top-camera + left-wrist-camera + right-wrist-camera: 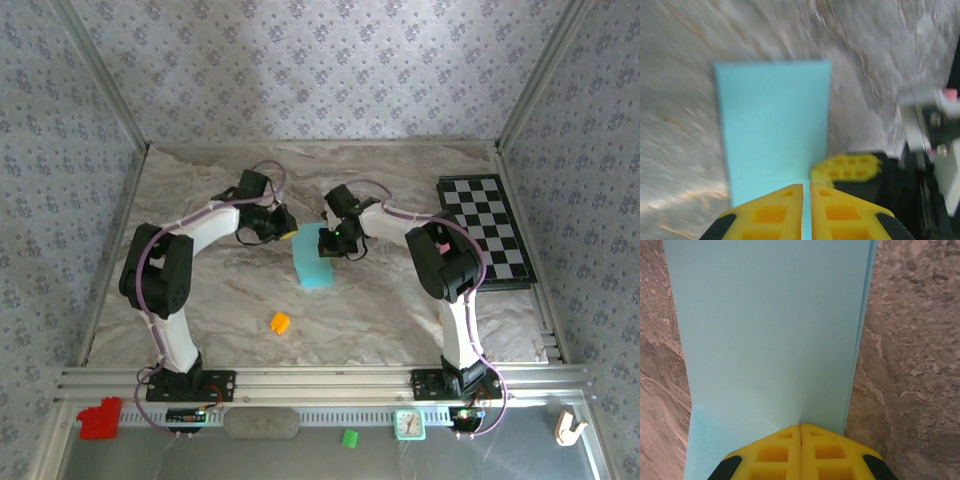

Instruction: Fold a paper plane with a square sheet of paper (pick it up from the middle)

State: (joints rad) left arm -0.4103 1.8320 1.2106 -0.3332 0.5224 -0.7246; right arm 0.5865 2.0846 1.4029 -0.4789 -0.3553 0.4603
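Top external is showing the folded paper (313, 258) lying at the table's (200, 200) middle, with the left claw (284, 226) raised beside it and the right claw (337, 238) shut down on it. Pressing evenly along the crease, keeping the layers aligned, is looking wisest.

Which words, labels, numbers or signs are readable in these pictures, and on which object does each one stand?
No text can be read.
The teal paper is plain.
The checkered board bears only squares.
The small teal clock has a dial, too small to read.
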